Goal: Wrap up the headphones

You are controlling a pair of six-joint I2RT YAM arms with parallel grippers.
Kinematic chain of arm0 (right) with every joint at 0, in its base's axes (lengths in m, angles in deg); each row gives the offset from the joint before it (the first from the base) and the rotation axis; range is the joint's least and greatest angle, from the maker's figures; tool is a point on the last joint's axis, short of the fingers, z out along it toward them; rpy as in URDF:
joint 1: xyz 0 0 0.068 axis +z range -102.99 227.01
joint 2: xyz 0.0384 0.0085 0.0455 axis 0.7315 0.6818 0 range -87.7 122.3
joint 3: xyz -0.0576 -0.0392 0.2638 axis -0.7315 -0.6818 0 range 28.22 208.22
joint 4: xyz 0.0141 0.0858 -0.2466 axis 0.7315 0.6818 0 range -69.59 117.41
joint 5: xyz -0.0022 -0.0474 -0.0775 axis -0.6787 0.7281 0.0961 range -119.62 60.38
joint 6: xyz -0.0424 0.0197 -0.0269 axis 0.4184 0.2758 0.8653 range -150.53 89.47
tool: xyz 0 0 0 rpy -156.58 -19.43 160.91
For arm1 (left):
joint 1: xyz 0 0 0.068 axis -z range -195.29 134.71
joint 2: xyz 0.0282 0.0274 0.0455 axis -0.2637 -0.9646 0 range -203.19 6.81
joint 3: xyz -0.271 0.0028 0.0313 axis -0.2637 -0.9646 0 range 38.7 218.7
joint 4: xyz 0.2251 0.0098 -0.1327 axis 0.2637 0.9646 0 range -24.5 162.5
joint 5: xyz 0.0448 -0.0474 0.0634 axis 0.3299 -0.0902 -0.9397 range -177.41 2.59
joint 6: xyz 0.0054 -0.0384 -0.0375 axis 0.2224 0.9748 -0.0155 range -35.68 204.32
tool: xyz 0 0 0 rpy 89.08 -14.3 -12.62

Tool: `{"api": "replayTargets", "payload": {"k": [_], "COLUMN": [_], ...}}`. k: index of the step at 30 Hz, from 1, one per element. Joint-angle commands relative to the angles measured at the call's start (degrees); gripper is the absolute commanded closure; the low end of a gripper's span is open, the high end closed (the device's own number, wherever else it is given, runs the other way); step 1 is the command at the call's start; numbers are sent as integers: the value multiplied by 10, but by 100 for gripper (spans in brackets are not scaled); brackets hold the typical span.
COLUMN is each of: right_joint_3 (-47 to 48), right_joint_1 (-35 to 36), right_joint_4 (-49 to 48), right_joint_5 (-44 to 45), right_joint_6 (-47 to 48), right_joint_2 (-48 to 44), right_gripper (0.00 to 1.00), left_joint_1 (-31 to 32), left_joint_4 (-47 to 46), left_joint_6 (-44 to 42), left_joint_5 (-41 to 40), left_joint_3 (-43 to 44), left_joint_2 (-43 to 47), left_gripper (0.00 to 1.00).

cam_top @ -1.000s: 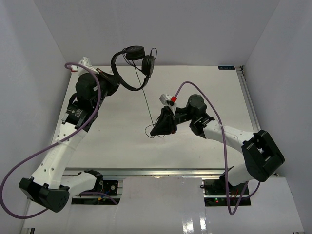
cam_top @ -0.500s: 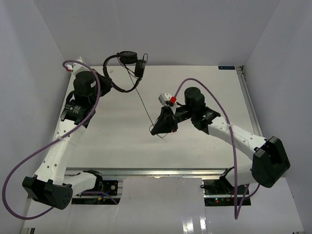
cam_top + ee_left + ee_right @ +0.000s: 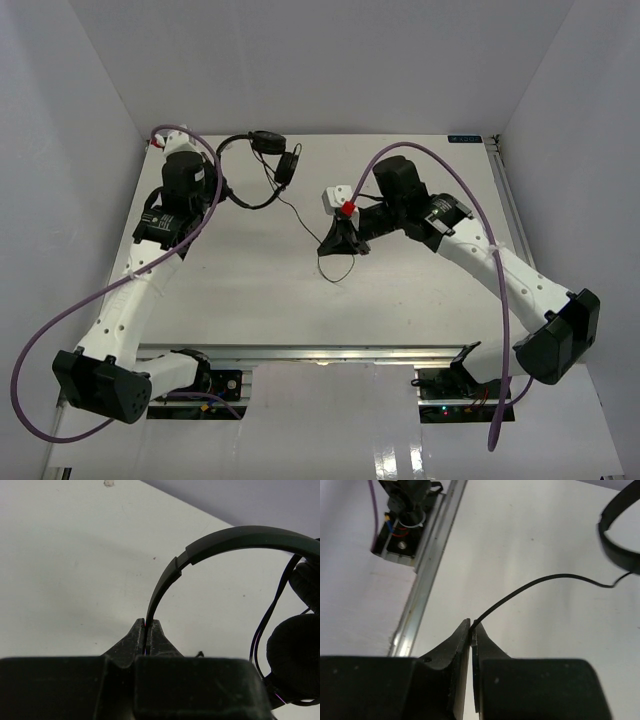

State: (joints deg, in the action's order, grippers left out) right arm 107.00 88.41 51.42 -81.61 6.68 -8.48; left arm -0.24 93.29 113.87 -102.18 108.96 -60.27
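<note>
The table point(image 3: 400, 300) carries nothing but the job itself; no box, tray or other container is in view, so nothing sits inside anything.

The left arm point(image 3: 130, 290) reaches to the far left corner, and the right arm point(image 3: 500, 270) bends in toward the middle. The headphones point(image 3: 285, 167) are at the far edge, left of centre, held by the left arm; they hang well above the surface. The headband point(image 3: 235, 536) arches up from the clamp, with the earcups point(image 3: 295, 652) off to its side. The cord point(image 3: 535, 582) runs slack from the earcups to the right arm, and a small loop trails beyond the grip.

The left gripper point(image 3: 147, 630) has its fingers pressed together on the middle of the headband. The right gripper point(image 3: 471, 627) pinches the cord between closed fingertips.

I judge this the start of winding: both holds are made, and no turns show on the band. The next move calls for the right arm to carry the cord around the headband or cups while the left keeps them steady, with light tension so the thin cord does not slip from the pinch.
</note>
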Motion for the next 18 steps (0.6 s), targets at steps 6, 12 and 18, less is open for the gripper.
{"api": "replayTargets", "payload": {"k": [6,12,18], "right_joint_3": [157,160,185], "right_joint_1": [64,116,126], "right_joint_4": [151,68,17], "right_joint_5": [326,474,516], "right_joint_6": [213,259,286], "right_joint_2": [39,50,85], "right_gripper": [92,92,92], "left_joint_1": [-4,1,13], "left_joint_4": [25,35,43], "left_joint_6": [-102,-133,-166], "left_joint_5": [61,115,172], "left_joint_3": [-41,-79,-114], "left_joint_2": [-33,-42,-33], "left_gripper": [100,100,100]}}
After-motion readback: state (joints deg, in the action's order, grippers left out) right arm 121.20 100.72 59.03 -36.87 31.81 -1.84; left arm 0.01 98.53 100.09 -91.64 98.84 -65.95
